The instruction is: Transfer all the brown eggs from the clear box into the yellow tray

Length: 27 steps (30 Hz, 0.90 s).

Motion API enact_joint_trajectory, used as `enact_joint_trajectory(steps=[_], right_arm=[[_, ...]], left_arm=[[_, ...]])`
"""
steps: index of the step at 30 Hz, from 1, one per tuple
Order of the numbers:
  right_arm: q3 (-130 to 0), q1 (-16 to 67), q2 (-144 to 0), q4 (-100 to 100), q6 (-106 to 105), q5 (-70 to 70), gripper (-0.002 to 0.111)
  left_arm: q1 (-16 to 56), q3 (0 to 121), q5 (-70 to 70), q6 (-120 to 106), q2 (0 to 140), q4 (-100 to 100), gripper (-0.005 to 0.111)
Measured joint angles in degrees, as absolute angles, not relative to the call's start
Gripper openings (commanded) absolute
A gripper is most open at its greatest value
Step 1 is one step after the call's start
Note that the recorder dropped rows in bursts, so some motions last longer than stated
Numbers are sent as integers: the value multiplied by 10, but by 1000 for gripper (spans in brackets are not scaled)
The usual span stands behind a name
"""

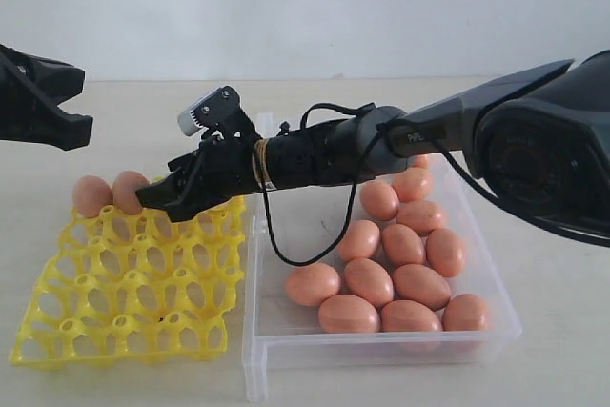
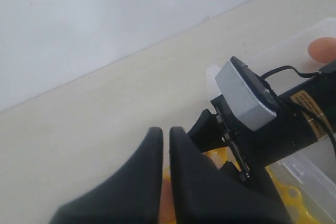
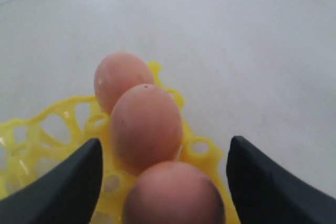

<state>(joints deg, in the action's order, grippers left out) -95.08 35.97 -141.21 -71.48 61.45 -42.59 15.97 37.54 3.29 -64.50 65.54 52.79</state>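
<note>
While most of the brown eggs (image 1: 400, 274) lie heaped in the clear box (image 1: 381, 352), three sit along the far edge of the yellow tray (image 1: 114, 323) just beside it. The right tool (image 1: 162, 205) hangs over that row, jaws wide either side of one egg. The left tool (image 2: 165, 132) is closed on nothing, raised well apart. A pale beige worktop (image 1: 558, 355) carries everything, and a plain white wall (image 1: 286, 7) stands behind.

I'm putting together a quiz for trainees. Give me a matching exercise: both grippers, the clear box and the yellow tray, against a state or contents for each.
1. left gripper
2. right gripper
3. clear box
4. yellow tray

A. three brown eggs in one row
B. shut
C. open, above the tray
D. most of the eggs

Pairs: 1-B, 2-C, 3-D, 4-A.
</note>
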Motion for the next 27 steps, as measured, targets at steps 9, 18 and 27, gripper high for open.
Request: enact_joint_trajectory(steps=[9, 18, 27], right_arm=[[-946, 360, -1307, -815, 670, -370, 62], [-937, 317, -1147, -985, 930, -426, 37], [-936, 216, -1089, -991, 1041, -641, 26]], left_arm=[[160, 375, 33, -645, 655, 528, 4], [160, 375, 33, -645, 655, 528, 4], [160, 375, 33, -645, 655, 528, 4]])
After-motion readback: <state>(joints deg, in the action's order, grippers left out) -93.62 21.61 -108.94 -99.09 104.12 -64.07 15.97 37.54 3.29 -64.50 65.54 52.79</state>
